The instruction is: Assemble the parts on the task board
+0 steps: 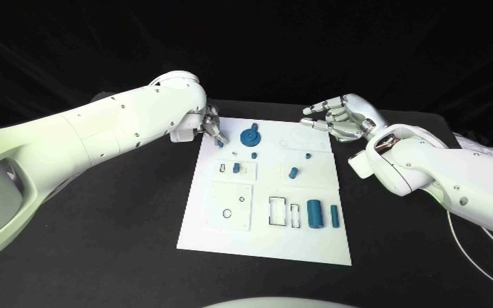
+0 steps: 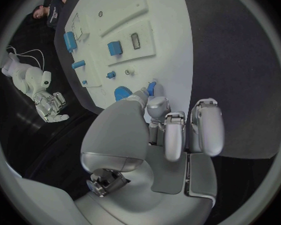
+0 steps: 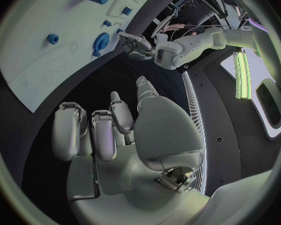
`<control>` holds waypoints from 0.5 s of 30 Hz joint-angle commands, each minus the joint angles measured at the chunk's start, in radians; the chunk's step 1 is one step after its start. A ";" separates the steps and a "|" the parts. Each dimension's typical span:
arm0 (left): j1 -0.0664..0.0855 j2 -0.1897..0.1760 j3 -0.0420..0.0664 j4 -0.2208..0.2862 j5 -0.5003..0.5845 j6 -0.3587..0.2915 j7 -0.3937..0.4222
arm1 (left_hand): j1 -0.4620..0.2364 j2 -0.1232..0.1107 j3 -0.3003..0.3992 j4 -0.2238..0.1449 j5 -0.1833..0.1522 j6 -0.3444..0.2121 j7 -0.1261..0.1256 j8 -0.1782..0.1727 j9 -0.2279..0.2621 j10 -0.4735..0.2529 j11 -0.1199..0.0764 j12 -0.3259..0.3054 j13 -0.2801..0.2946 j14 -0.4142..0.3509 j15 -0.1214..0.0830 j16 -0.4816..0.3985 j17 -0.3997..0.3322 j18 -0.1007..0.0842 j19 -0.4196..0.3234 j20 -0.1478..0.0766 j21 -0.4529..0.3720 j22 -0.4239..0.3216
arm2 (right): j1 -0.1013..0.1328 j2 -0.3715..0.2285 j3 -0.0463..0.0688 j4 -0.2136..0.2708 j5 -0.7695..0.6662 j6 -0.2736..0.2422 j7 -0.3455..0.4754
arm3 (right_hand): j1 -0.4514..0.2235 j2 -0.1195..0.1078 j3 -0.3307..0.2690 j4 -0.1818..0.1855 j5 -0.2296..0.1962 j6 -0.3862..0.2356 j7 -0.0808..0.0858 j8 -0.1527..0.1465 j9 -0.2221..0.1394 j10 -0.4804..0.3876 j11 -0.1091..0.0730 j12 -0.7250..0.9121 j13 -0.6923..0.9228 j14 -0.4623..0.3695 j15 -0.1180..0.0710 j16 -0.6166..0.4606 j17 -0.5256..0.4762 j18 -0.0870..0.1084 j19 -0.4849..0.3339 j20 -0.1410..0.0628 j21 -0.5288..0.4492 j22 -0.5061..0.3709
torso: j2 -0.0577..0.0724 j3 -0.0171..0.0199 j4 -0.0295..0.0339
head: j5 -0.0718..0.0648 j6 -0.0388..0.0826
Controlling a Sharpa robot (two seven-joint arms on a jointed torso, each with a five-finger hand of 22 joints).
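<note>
Several blue parts (image 1: 314,214) scattered on the white task board (image 1: 266,245) mid-table — a gear-like round piece (image 1: 250,137) near the far left corner, a small slanted peg (image 1: 294,173) in the middle, a fat cylinder plus a thin bar (image 1: 334,214) upright beside rectangular outlines near the front right, a small block (image 1: 236,168) set in a raised panel on the left. Left hand (image 1: 211,125) at the board's far left corner, fingertips just beside the gear; grip on anything — cannot tell, fingers partly curled, tips hidden. Right hand (image 1: 340,119) hovering off the board's far right corner, above black table (image 1: 123,222), fingers loosely curled and apart, holding nothing.
</note>
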 commanded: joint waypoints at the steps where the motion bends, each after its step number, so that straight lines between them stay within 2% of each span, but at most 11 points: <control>1: -0.010 -0.006 -0.006 0.007 0.014 -0.013 0.007 | -0.042 -0.042 0.230 -0.166 0.008 -0.001 0.003 0.012 0.008 0.010 0.002 -0.005 -0.002 0.104 0.003 0.003 0.263 0.001 0.003 0.005 0.001 0.050 | -0.001 0.000 0.000 0.001 0.001 0.014 0.011 | 0.002 0.009 -0.006 -0.001 0.004 0.005 -0.003 0.002 0.002 -0.005 0.000 -0.002 0.017 0.064 0.003 -0.004 0.079 0.006 -0.007 -0.002 -0.004 0.000 | 0.000 -0.0008 0.0003 | 0.000 0.001; 6: -0.011 -0.015 -0.005 0.017 0.034 -0.040 0.017 | -0.094 -0.069 0.328 -0.196 0.010 -0.005 0.005 0.032 0.027 0.014 0.002 -0.004 -0.004 0.104 0.003 0.003 0.263 0.001 0.004 0.005 0.000 0.052 | -0.001 -0.001 0.000 0.001 0.002 0.015 0.011 | 0.002 0.009 -0.006 -0.001 0.004 0.005 -0.003 0.002 0.002 -0.005 0.000 -0.002 0.017 0.064 0.003 -0.004 0.079 0.006 -0.007 -0.002 -0.004 0.000 | -0.001 -0.0007 0.0011 | -0.001 0.000; 12: -0.011 -0.028 -0.005 0.035 0.059 -0.071 0.030 | -0.118 -0.082 0.366 -0.216 0.015 -0.007 0.003 0.044 0.038 0.016 0.003 -0.004 -0.004 0.104 0.002 0.003 0.263 0.001 0.004 0.006 0.000 0.054 | -0.001 0.000 0.000 0.000 0.002 0.016 0.011 | 0.002 0.009 -0.006 -0.001 0.004 0.005 -0.003 0.002 0.002 -0.005 0.000 -0.002 0.017 0.064 0.003 -0.004 0.079 0.006 -0.007 -0.002 -0.004 0.000 | 0.000 -0.0014 0.0008 | -0.001 0.000; 15: -0.011 -0.047 -0.005 0.060 0.083 -0.102 0.038 | -0.131 -0.089 0.384 -0.226 0.025 -0.006 0.001 0.052 0.045 0.020 0.002 0.000 -0.002 0.104 0.002 0.003 0.263 0.001 0.004 0.005 -0.001 0.054 | -0.001 -0.001 0.000 -0.001 0.003 0.017 0.011 | 0.002 0.009 -0.006 -0.001 0.004 0.005 -0.003 0.002 0.002 -0.005 0.000 -0.002 0.017 0.064 0.003 -0.004 0.079 0.006 -0.007 -0.002 -0.004 0.000 | -0.001 -0.0004 0.0015 | -0.002 -0.001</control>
